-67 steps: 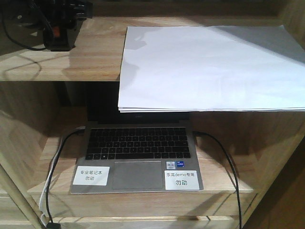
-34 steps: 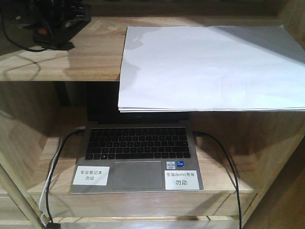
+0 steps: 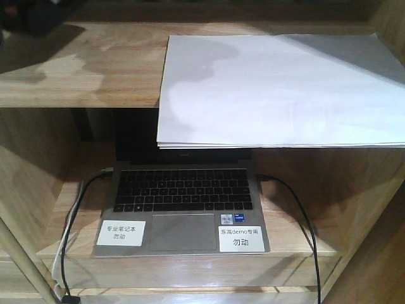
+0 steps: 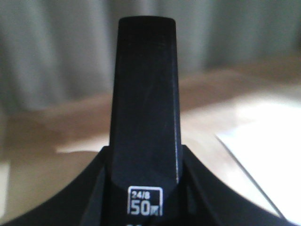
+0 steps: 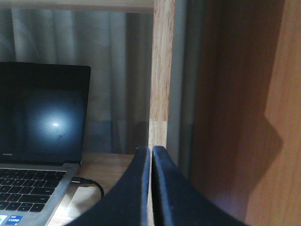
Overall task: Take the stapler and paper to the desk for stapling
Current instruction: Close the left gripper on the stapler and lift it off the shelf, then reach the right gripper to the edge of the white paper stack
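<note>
The black stapler [image 4: 146,94] fills the middle of the left wrist view, standing up between the fingers of my left gripper [image 4: 146,148], which is shut on it; a white "50" label shows near its base. The white paper [image 3: 278,88] lies on the upper shelf with its front edge overhanging, and shows as a blurred white patch [image 4: 263,155] to the right of the stapler. In the front view only a dark shape [image 3: 38,16] remains at the top left corner. My right gripper [image 5: 151,149] is shut and empty, low beside the laptop. The desk is out of view.
An open laptop [image 3: 183,202] sits on the lower shelf, its dark screen [image 5: 42,117] left of the right gripper. Black cables [image 3: 304,228] run from both its sides. A vertical wooden post [image 5: 160,70] and a side panel [image 5: 254,117] stand close ahead of the right gripper.
The dark gripper with the stapler has lifted off the upper shelf's left end and moved up and left, almost out of the front view. Paper and laptop have not moved.
</note>
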Robot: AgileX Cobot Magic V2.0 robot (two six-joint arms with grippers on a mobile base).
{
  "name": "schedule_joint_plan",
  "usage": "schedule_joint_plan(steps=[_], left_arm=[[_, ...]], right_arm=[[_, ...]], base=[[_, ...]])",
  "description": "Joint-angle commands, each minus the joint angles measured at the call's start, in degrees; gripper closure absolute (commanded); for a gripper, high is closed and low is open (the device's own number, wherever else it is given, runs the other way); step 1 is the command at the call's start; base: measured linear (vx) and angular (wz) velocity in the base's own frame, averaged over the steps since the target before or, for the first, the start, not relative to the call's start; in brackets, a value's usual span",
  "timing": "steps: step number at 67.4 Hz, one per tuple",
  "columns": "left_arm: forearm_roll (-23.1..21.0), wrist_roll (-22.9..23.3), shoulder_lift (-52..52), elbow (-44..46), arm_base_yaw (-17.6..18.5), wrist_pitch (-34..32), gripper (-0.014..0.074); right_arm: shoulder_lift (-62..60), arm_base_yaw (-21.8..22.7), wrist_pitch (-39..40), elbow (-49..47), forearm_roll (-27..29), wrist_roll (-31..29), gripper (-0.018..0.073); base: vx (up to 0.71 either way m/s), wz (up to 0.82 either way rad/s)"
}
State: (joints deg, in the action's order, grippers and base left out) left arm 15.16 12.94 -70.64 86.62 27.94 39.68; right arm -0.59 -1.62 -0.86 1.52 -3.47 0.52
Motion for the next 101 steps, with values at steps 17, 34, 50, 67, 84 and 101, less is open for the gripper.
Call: schedule_joint_plan(steps=[17,34,50,67,84,101], left_arm=[[-3.4,-2.4,19.5,-18.5,3.2,-14.2,0.0603],[-6.7,-4.3,34.6,-29.8,4.5,-10.9,0.0603],[-8.9,-6.1,49.4,-40.6,4.5,-7.6,0.0603],[-10.3,-6.1,61.4,-51.3,4.5,-5.3,0.0603],[-11.7,-6.1,67.0,-58.8,4.5,-5.3,0.0603],[-11.7,-6.1,67.1,-59.5,4.5,-5.7,0.0603]], right_arm=[[-0.5,0.5,4.2,0.3,-0.1,-0.5,0.0569],[-0.5,0.5,4.2,0.3,-0.1,-0.5,0.0569],[-0.5,0.5,4.2,0.3,-0.1,-0.5,0.0569],[-0.5,0.5,4.2,0.3,-0.1,-0.5,0.0569],[-0.5,0.5,4.2,0.3,-0.1,-0.5,0.0569],[-0.5,0.5,4.2,0.3,-0.1,-0.5,0.0569]], base=[[0.0,0.0],[0.0,0.0],[0.0,0.0],[0.0,0.0],[0.0,0.0],[0.0,0.0]])
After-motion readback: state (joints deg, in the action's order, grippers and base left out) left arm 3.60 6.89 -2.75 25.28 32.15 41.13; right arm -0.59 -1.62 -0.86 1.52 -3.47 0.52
